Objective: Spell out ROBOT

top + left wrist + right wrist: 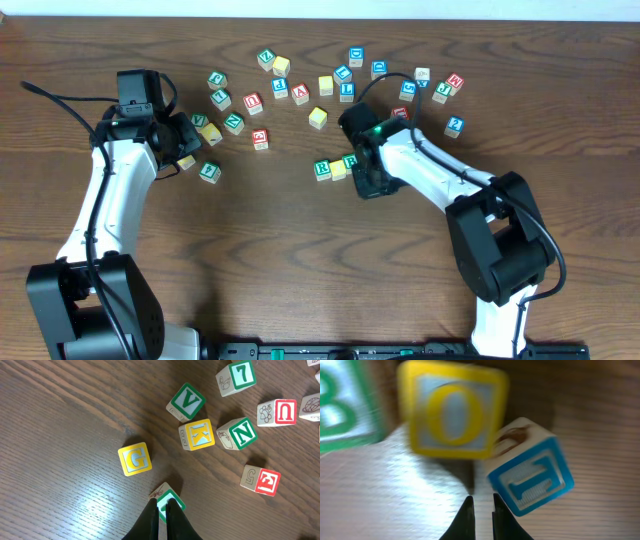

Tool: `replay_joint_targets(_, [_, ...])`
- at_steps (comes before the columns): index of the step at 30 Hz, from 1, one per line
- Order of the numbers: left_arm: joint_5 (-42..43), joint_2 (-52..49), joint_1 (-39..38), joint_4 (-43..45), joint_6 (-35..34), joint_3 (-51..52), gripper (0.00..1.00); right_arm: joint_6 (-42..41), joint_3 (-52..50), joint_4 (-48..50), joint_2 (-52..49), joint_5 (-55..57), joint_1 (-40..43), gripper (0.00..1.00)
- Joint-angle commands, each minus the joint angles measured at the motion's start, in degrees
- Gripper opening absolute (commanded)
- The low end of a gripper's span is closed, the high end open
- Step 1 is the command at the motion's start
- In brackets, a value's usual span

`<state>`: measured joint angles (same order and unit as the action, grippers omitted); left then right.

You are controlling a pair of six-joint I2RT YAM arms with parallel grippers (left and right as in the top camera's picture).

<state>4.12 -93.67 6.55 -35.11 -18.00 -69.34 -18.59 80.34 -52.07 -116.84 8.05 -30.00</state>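
A row of letter blocks lies mid-table: a green R block (322, 169), a yellow O block (338, 171) and a green B block (351, 160). My right gripper (364, 182) hovers at the row's right end. In the right wrist view it (482, 502) is shut and empty, just left of a tilted blue T block (530, 477) that touches a yellow O block (450, 410); the green B block (340, 405) is at the left. My left gripper (188, 136) is shut and empty above a green block (172, 500), next to a yellow G block (134, 458).
Loose blocks lie near the left gripper: green V (186, 401), yellow K (197, 434), green N (239, 433), green 7 (236, 375), red U (277, 412), red E (261, 480). Several more blocks (345, 80) are scattered along the back.
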Motion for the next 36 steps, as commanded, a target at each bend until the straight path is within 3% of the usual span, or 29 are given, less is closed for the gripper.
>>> replay_joint_targets(1, [-0.76, -0.76, 0.02, 0.04, -0.02, 0.87, 0.08, 0.28, -0.42, 0.33, 1.38, 4.13, 1.84, 0.09])
replay_joint_targets(9, [-0.76, -0.76, 0.02, 0.04, -0.02, 0.87, 0.08, 4.59, -0.42, 3.45, 1.38, 4.72, 3.10, 0.10])
replay_joint_targets(13, [-0.74, -0.76, 0.02, 0.02, -0.02, 0.87, 0.08, 5.70, 0.00, 3.61, 2.03, 3.67, 3.13, 0.05])
replay_joint_targets(22, [-0.48, -0.76, -1.66, -1.75, -0.04, 0.87, 0.08, 3.80, 0.55, 1.36, 12.55, -0.15, 8.44, 0.09])
replay_joint_targets(29, [2.51, -1.20, -7.30, -3.06, -3.04, 2.27, 0.08, 4.07, 0.44, 1.22, 9.75, -7.26, 15.93, 0.08])
replay_joint_targets(36, [2.75, -3.74, -13.68, -0.52, -6.27, 5.22, 0.08, 4.09, 0.44, 2.64, 4.17, -11.56, 16.81, 0.08])
